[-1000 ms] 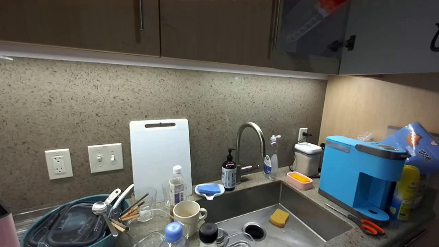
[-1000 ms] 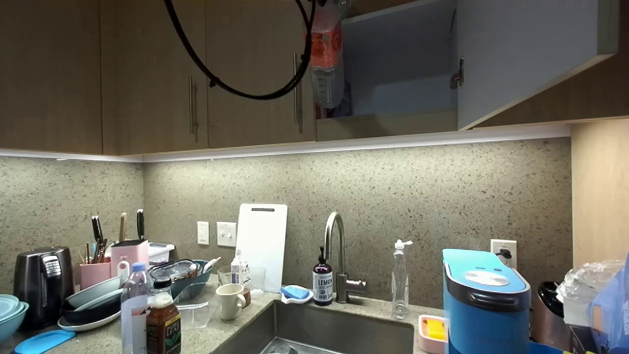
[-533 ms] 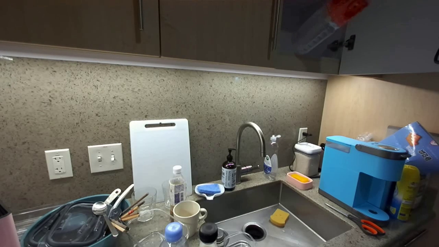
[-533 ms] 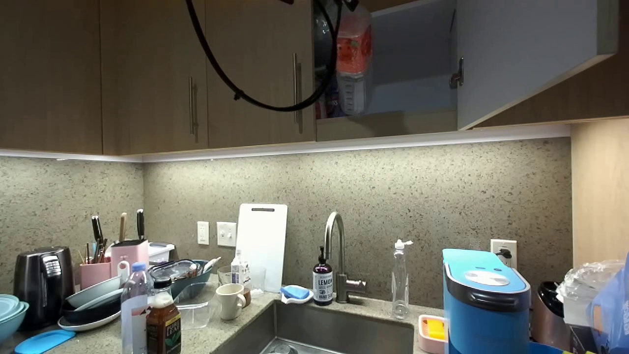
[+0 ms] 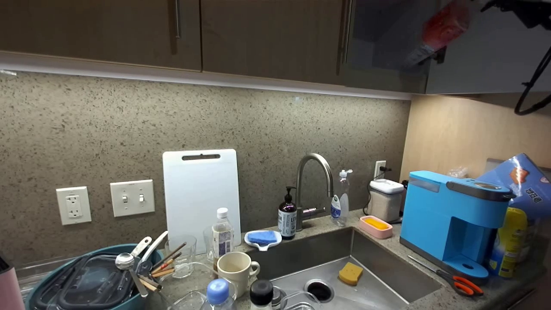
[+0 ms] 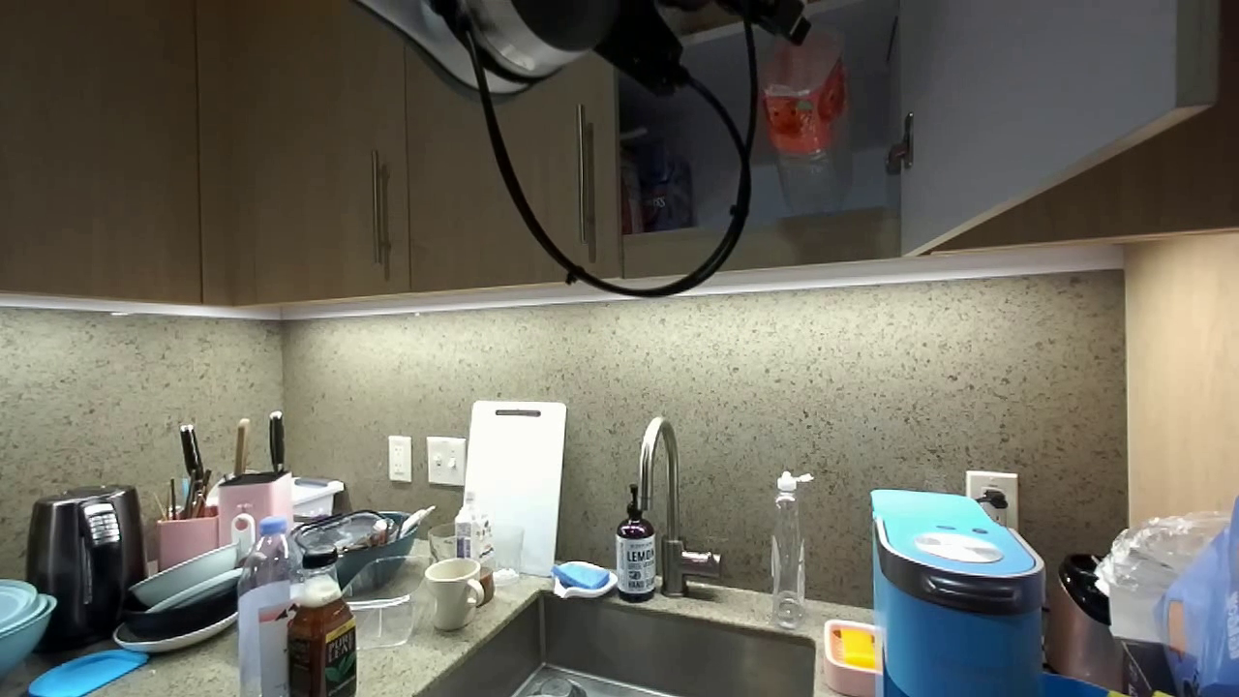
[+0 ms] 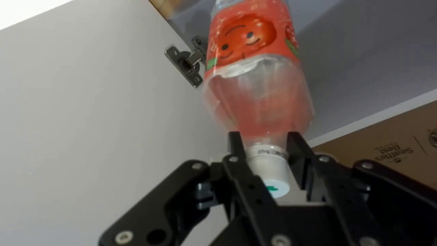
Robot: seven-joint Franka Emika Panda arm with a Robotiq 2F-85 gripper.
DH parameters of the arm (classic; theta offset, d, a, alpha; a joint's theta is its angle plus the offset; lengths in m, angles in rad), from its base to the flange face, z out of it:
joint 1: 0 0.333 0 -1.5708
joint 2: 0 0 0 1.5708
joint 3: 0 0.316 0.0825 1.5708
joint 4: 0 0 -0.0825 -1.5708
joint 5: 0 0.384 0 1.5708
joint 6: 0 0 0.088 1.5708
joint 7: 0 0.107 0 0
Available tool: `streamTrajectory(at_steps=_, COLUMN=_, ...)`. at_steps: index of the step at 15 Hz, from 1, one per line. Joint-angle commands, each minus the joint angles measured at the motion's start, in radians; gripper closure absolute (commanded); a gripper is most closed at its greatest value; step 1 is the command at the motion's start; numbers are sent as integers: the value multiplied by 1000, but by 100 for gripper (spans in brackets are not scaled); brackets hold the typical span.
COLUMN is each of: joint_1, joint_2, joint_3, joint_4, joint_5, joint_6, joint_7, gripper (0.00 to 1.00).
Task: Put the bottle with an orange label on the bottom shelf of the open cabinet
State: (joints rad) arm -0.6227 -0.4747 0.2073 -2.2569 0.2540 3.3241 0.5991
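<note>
1. Speckled stone wall (image 6: 871, 387) runs along behind the sink (image 6: 678, 639), and brown cupboards (image 6: 300, 145) hang above it.
2. Orange-red paper wraps the bottle (image 7: 252, 37), with a round, smiling fruit on it. Its white cap (image 7: 271, 171) has a green mark.
3. Words I can read: "LEMON" on the dark pump bottle (image 6: 636, 566), "PURE LEAF" on the tea bottle (image 6: 322, 634), and "Seattle's Best", upside down in the wrist view, on a flat brown thing (image 7: 392, 147). Letters on the blue bag (image 5: 516, 185) are hard to read.
4. The pincer (image 7: 264, 138) is squeezing the bottle by its neck, close to the cap, with a black finger on each side.
5. In an exterior view the bottle (image 6: 805, 116) hangs at the mouth of the open cabinet (image 6: 852, 234), near the open door (image 6: 1026, 106). Whether its foot is inside or just in front, I cannot tell.
6. Brown drink is in the tea bottle. A teal tub (image 5: 137, 301) holds dark lids (image 5: 94, 280) and a spoon (image 5: 125, 261). A pink dish (image 5: 376, 232) holds something yellow (image 5: 376, 223), a white dish (image 5: 263, 247) has a blue sponge (image 5: 262, 237), and a yellow sponge (image 5: 351, 274) lies in the sink.
7. A loop of black cable (image 6: 631, 290) hangs across the view of the cabinet. Dark bags (image 6: 668, 189) stand inside it, at one side. On the counter (image 5: 447, 298) are a blue machine (image 5: 430, 215) and scissors (image 5: 447, 277) with orange handles.
</note>
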Motion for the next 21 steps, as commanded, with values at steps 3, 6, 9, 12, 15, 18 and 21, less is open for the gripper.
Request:
streamTrajectory(at_steps=3, joint_1=-10, joint_2=54, joint_3=48, joint_4=0, joint_5=0, joint_6=34, joint_7=7, gripper=63)
streamTrajectory(at_steps=6, joint_1=-10, joint_2=56, joint_3=50, joint_4=1, joint_5=0, joint_6=35, joint_7=7, gripper=88)
streamTrajectory(at_steps=9, joint_1=-75, joint_2=90, joint_3=91, joint_4=33, joint_5=-8, joint_6=4, joint_7=-2, gripper=88)
streamTrajectory(at_steps=12, joint_1=-186, joint_2=133, joint_3=175, joint_4=71, joint_5=-8, joint_6=6, joint_7=3, gripper=88)
streamTrajectory(at_steps=15, joint_1=-251, joint_2=177, joint_3=246, joint_4=123, joint_5=-13, joint_6=1, joint_7=0, gripper=88)
streamTrajectory(at_steps=18, joint_1=-288, joint_2=211, joint_3=290, joint_4=146, joint_5=-52, joint_6=-43, joint_7=-34, gripper=88)
streamTrajectory(at_steps=21, joint_1=-343, joint_2=222, joint_3=342, joint_4=143, joint_5=-116, joint_6=-116, joint_7=-50, gripper=88)
